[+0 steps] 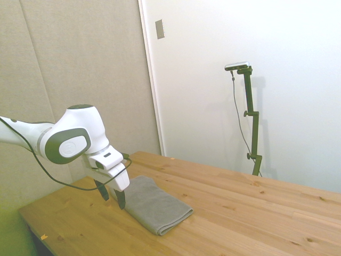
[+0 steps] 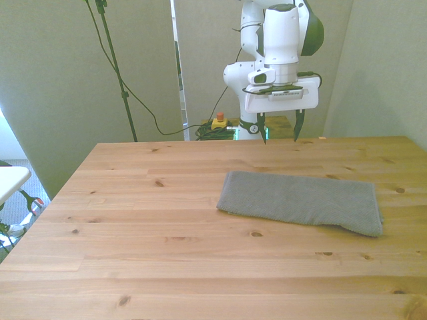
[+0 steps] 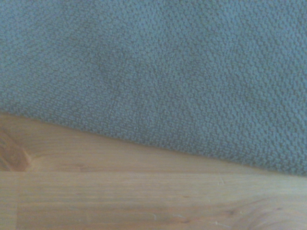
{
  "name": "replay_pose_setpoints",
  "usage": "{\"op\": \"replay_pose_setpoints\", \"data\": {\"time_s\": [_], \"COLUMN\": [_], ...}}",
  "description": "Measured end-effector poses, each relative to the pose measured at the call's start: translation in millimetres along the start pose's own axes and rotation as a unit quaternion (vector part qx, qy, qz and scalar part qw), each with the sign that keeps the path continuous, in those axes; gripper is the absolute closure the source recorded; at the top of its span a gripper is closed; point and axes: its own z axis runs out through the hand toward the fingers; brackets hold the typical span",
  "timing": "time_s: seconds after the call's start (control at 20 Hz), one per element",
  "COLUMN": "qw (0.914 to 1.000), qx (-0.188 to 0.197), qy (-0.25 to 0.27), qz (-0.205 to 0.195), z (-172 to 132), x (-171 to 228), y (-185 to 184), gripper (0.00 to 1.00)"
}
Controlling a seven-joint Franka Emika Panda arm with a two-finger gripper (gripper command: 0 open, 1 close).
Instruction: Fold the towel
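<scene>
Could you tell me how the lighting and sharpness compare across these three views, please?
Side view: bright, washed-out white wall, with the towel and hand clear. Front view: even light, crisp wood grain on the table. Wrist view: very close, slightly soft, but the towel's weave is still legible.

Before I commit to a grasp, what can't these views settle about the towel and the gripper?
- Towel layer count: edges too small in the front view; the wrist view shows only the surface.
- Towel's near corner, side view: hidden behind the open gripper.
- Gripper height above the table: unclear in both views.
</scene>
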Motion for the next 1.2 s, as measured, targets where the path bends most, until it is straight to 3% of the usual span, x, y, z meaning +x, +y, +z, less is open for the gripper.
{"op": "replay_pose_setpoints", "data": {"time_s": [0.25,0.4,0.7,0.85,1.2], "qw": [0.9999,0.9986,0.9904,0.9862,0.9827], "qx": [0.001,-0.019,-0.065,-0.086,-0.11], "qy": [0.01,0.045,0.1,0.119,0.126], "qz": [0.007,0.02,0.07,0.077,0.08], "z": [-7.1,-5.9,21.5,40.2,68.5], "x": [5.3,-3.4,-36.7,-60.8,-84.6], "y": [-21.6,-73.6,-173.0,-215.8,-278.6], "gripper": [0.0,0.0,0.0,0.0,0.0]}}
